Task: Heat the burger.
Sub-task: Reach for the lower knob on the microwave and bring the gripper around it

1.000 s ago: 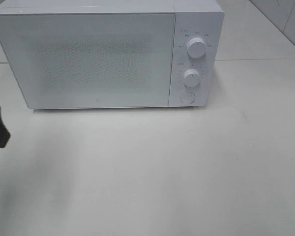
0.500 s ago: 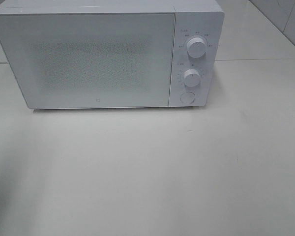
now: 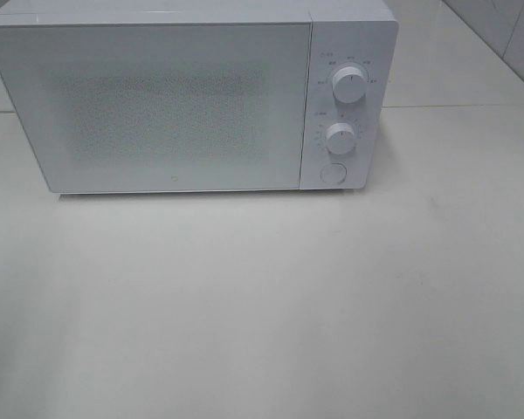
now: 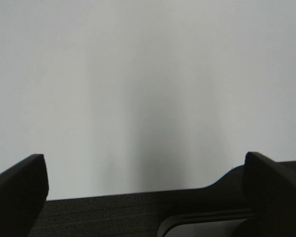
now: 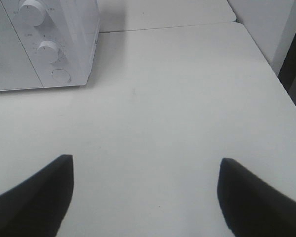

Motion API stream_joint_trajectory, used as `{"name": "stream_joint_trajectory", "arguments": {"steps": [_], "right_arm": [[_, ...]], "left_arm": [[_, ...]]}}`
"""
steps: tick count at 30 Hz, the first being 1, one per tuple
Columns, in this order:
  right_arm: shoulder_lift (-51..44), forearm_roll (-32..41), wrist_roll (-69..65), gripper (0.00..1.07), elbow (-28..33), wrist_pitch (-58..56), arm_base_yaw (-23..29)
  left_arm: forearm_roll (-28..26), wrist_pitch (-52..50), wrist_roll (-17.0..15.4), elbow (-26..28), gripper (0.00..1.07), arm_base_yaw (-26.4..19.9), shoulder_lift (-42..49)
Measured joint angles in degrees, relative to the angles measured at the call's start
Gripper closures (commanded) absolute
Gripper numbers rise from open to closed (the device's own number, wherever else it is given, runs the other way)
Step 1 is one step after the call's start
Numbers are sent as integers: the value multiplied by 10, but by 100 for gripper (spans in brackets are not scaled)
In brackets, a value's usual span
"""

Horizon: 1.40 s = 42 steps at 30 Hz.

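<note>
Surface: white table (image 3: 262, 305), matte and evenly lit; a seam crosses it behind the appliance.
Appliance: white microwave (image 3: 157, 105) at 12 o'clock on the table, front facing the high camera.
Door: door (image 3: 157, 109) shut, its panel a fine dotted mesh with no view through it.
Controls: upper knob (image 3: 349, 85), lower knob (image 3: 341, 138) and round button (image 3: 332, 173) in one column, at 3 o'clock of the door.
Burger: not seen in any view; whether it sits behind the shut door cannot be told.
Left gripper: left gripper (image 4: 144, 163) outside the high view; wrist view shows its dark fingers (image 4: 19, 192) spread wide over the pale surface, nothing between them.
Right gripper: right gripper (image 5: 145, 165) outside the high view; its jaws stand apart and empty above bare table, well apart from the microwave's control side.
</note>
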<state>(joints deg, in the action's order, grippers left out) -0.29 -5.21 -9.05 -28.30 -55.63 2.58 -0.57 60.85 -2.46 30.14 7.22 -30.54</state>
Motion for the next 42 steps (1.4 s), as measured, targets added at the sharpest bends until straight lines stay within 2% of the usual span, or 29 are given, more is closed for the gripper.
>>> {"name": "stream_joint_trajectory", "arguments": {"steps": [8,16,23,26,34,42], "right_arm": [[0,0,0,31,0,0,0],[0,0,0,31,0,0,0],[0,2,0,31,0,0,0],[0,2,0,31,0,0,0],[0,-1,0,31,-6,21,0],[58,-18,-2,31,2,151,0]], "left_arm": [[-2,2,0,-3,6,0,63],[-29,2,-5,-3,6,-1,146],[-32,2,-6,-3,6,-49,259],[-32,2,-6,-4,6,-53,288],[-32,2,-6,-4,6,-53,308],[-32,2,-6,-4,6,-53,308]]}}
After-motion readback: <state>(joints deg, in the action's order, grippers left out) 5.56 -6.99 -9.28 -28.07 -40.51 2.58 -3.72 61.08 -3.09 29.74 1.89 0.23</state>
